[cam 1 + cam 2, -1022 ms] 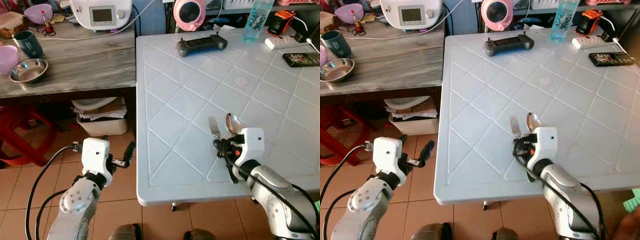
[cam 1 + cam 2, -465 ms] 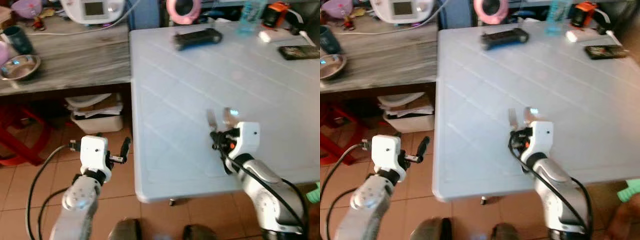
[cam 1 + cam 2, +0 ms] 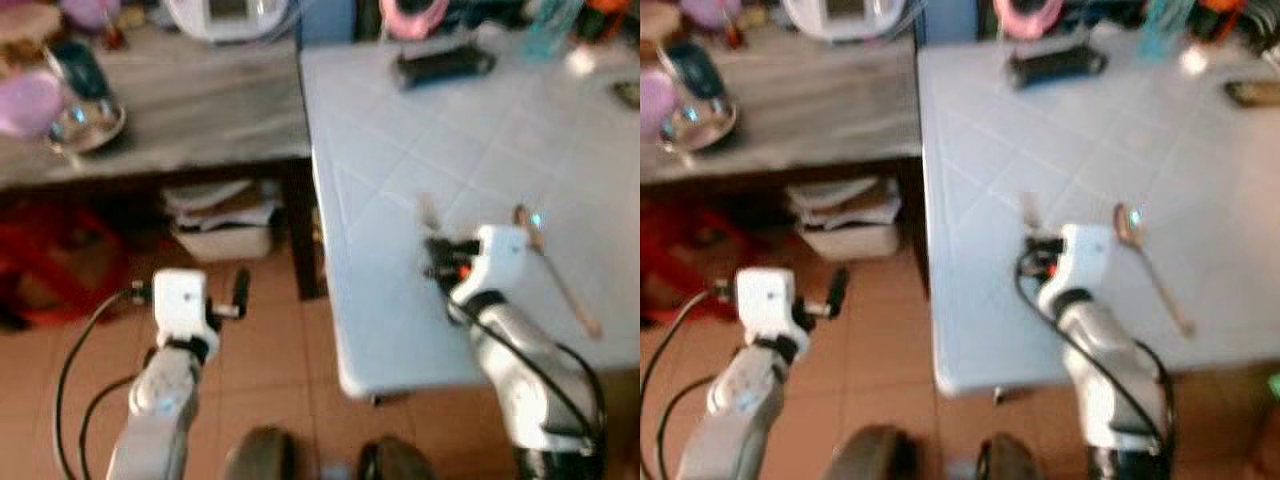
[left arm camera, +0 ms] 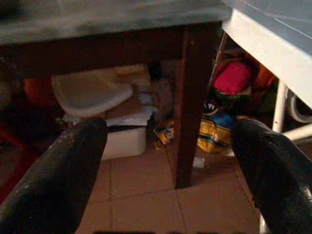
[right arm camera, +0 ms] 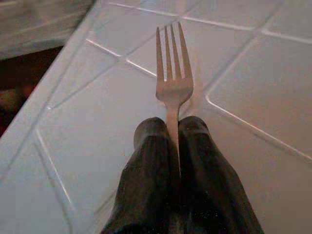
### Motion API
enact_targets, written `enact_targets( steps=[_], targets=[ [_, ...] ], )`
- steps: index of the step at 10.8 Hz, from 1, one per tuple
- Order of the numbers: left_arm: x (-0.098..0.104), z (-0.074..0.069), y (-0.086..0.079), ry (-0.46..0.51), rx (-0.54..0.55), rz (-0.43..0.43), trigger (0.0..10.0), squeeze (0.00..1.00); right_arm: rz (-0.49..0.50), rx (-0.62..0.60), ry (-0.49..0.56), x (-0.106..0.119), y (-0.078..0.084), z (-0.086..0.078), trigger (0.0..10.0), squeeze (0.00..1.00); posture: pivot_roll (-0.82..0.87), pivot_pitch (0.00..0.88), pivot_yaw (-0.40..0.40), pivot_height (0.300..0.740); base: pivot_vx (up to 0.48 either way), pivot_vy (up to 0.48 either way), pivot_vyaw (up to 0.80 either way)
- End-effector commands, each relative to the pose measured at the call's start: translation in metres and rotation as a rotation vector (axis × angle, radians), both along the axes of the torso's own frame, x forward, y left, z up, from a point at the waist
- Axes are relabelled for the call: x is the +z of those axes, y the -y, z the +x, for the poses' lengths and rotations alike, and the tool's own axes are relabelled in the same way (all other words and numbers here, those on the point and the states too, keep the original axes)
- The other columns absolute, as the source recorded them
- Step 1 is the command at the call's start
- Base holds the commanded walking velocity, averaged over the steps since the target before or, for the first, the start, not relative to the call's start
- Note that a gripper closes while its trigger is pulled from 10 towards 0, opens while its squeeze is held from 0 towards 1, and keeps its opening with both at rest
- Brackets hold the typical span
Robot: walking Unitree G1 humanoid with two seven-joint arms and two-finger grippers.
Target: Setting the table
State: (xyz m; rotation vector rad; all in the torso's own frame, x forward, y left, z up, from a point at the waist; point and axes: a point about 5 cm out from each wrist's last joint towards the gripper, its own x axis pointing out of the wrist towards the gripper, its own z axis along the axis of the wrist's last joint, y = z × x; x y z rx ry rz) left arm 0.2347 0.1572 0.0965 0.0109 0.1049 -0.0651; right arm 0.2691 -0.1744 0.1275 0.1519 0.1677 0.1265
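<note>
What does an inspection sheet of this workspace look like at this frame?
Surface: white table, diamond-patterned top.
Job's things: fork clamped in right gripper over the table; spoon lying on the table beside that arm.
Clutter: black controller, bottle at the far edge; blurred.
Grippers: right shut on the fork; left gripper open, idle, over the floor.
Cables: black cable looping off the left arm.
Surroundings: grey side table with metal bowl; boxes beneath; tiled floor.

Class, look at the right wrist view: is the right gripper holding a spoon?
No. The right gripper is shut on a fork, its prongs pointing out over the white table.
</note>
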Motion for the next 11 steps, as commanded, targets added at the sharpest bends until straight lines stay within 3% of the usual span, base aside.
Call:
enact_targets(
  steps=[1, 5, 9, 11],
  targets=[
    [-0.001, 0.000, -0.008, 0.001, 0.029, 0.030, 10.0, 0.00, 0.005, 0.007, 0.023, 0.002, -0.005, 0.001, 0.0, 0.00, 0.01, 0.122, 0.037, 0.740, 0.000, 0.480, 0.00],
    [0.004, 0.003, -0.012, 0.047, 0.062, 0.069, 10.0, 0.00, -0.056, -0.026, 0.129, 0.017, 0.002, 0.011, 0.0, 0.00, 0.00, 0.118, 0.031, 0.740, 0.000, 0.471, 0.00],
    [0.019, 0.013, -0.003, 0.122, 0.034, 0.063, 10.0, 0.00, -0.112, -0.045, 0.210, 0.033, 0.009, 0.028, 0.0, 0.00, 0.01, 0.124, 0.033, 0.740, 0.418, 0.149, 0.00],
    [0.019, 0.012, 0.005, 0.121, 0.014, 0.043, 10.0, 0.00, -0.124, -0.008, 0.239, 0.034, -0.003, 0.031, 0.0, 0.00, 0.02, 0.127, 0.036, 0.740, 0.480, 0.000, 0.00]
  ],
)
